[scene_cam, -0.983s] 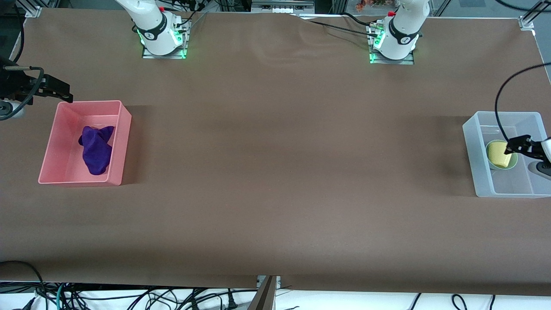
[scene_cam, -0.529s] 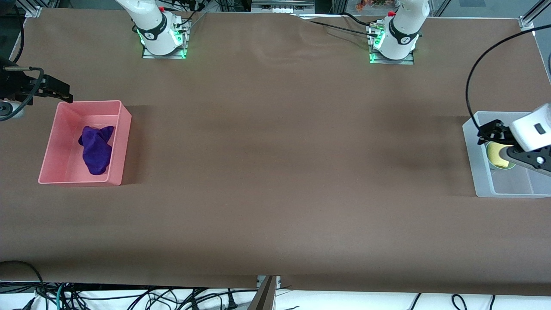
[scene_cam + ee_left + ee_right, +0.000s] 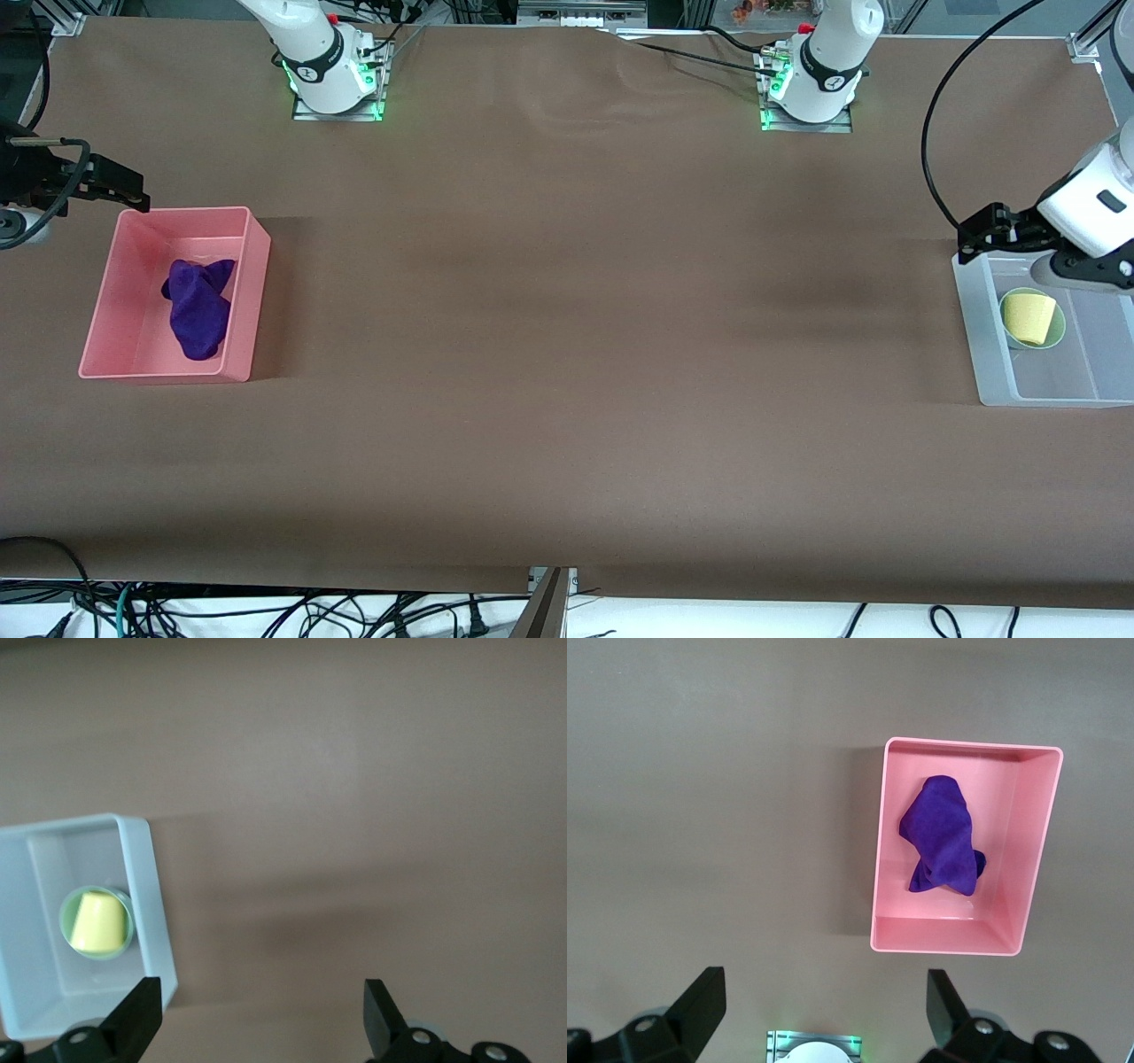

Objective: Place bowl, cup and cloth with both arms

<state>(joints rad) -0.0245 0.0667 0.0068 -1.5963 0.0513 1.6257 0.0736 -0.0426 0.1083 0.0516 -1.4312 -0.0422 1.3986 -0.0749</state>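
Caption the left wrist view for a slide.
Open left end effector above the table, yellow cup lying in green bowl inside clear bin.

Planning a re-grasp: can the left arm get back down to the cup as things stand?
Probably yes. The cup lies in the bowl in the open clear bin; the left gripper, open, is over the bin's corner, nothing between.

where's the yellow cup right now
The cup lies on its side inside the bowl, which sits in the clear bin at the left arm's end of the table; the left gripper hangs open over the bin's edge.
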